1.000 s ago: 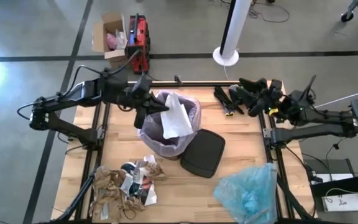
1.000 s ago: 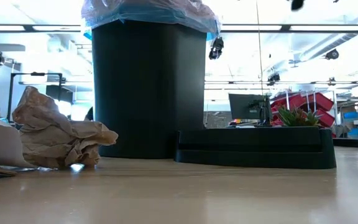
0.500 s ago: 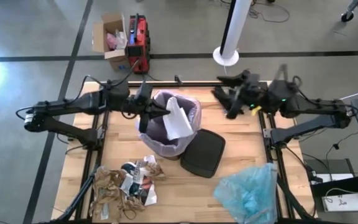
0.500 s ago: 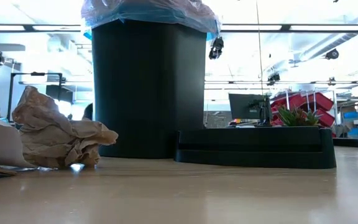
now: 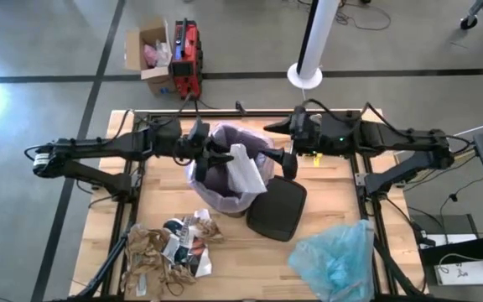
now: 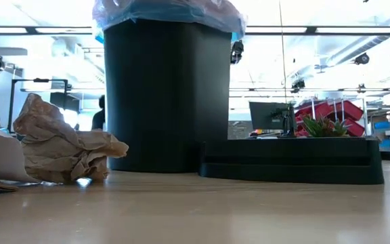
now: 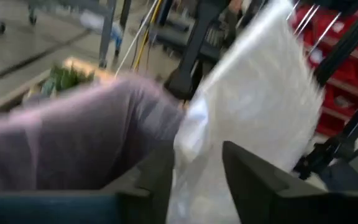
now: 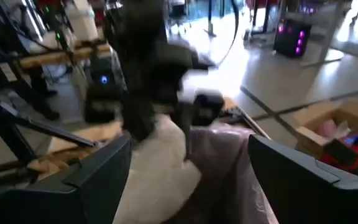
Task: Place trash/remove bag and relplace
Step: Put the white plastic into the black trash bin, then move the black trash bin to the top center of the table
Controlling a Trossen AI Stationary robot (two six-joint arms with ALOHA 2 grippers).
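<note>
A black bin [image 5: 225, 197] lined with the pale pink-lavender bag [image 5: 212, 186] stands mid-table. A white paper piece [image 5: 246, 168] sticks up out of it. My left gripper [image 5: 218, 157] reaches level over the bin's left rim, fingers apart, with the white paper [image 7: 260, 93] in and beyond the gap [image 7: 197, 186]. My right gripper [image 5: 285, 161] hovers open at the bin's right rim, facing the paper [image 8: 166, 162] and the bag [image 8: 229, 168]. The trash heap [image 5: 170, 252] lies at the near left. The light blue bag [image 5: 334, 256] lies at the near right. My left gripper has the white paper's upper part [image 7: 194, 168] showing between its spread fingers. I cannot tell whether either finger touches it.
The bin's black lid [image 5: 277, 208] lies flat against the bin's right near side. A crumpled brown paper [image 6: 59, 146] of the heap sits near the front edge. Beyond the far edge stand a red case [image 5: 187, 54], a cardboard box [image 5: 149, 46] and a white post [image 5: 313, 42].
My right gripper has swung from the far right corner toward the bin and levelled out. My left gripper has sunk toward the bin's rim, and the white paper has gone lower into the bin. The bin and lid have slid slightly toward the table's right.
</note>
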